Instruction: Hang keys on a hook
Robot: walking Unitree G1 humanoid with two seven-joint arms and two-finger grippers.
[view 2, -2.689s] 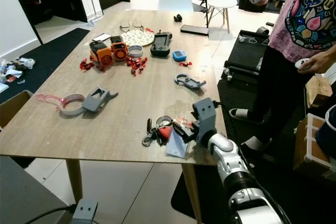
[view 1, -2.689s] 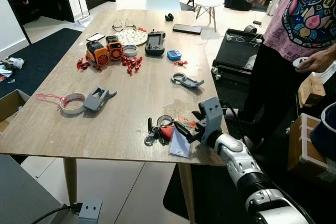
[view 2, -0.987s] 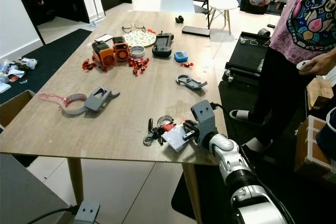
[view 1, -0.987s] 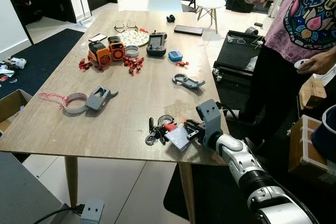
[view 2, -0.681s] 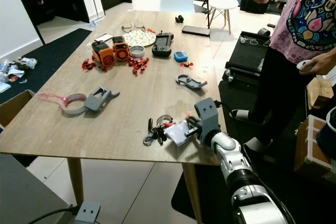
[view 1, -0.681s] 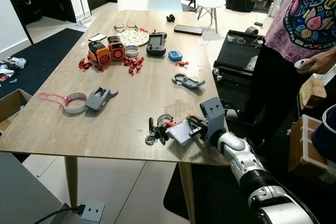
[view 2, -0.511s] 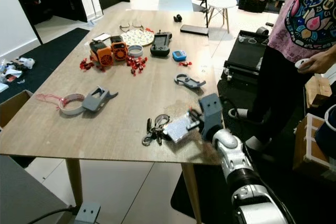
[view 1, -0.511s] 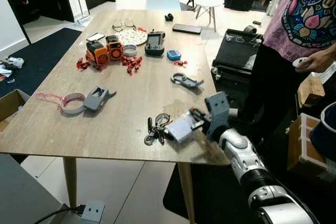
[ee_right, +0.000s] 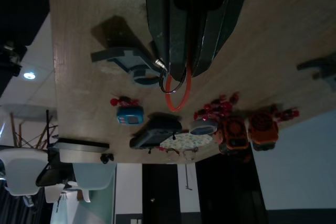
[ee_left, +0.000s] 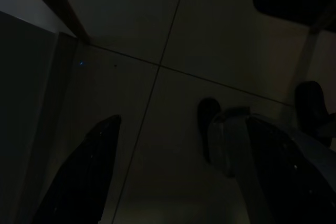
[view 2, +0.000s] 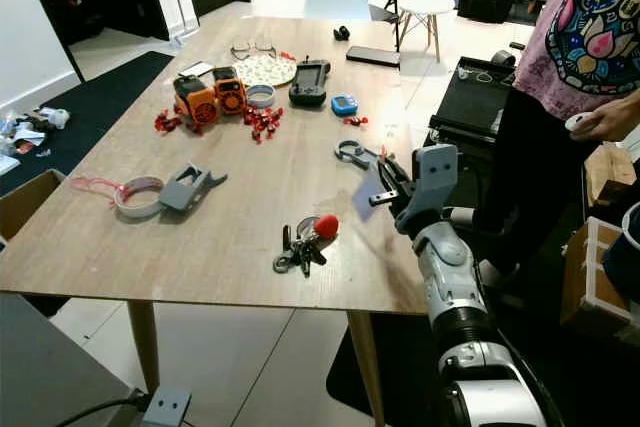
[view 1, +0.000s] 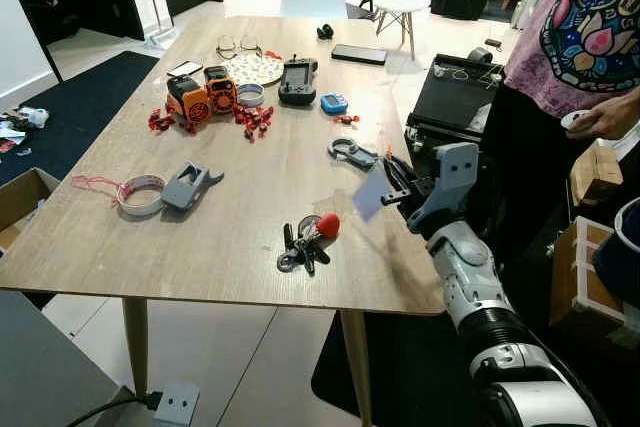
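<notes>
Keys (view 1: 303, 245) are flat on the wooden table (view 1: 250, 197), near its front edge, a dark bunch with a red tag (view 1: 327, 224) at the upper right of it. My right gripper (view 1: 392, 175) is up off the tabletop, to the right of the bunch and apart from it, fingers clamped on a thin red loop (ee_right: 177, 92) and a pale blue-grey card (view 1: 368, 192) that dangles tilted just below the tips. In the right wrist view the two black fingers (ee_right: 167, 19) sit close together with the red loop hanging out past them.

Just behind the gripper lies a grey clamp-like part (view 1: 352, 153). Farther back I see a blue gadget (view 1: 333, 103), a black handheld controller (view 1: 297, 81), two orange toy robots (view 1: 201, 97) and scattered red bits (view 1: 255, 119). On the left sits a tape roll (view 1: 140, 194) beside a grey plastic bracket (view 1: 189, 185).

A person (view 1: 570, 37) stands at the table's right. My left arm hangs idle; its wrist view is very dark, with both fingers (ee_left: 86, 171) showing well apart over the floor.
</notes>
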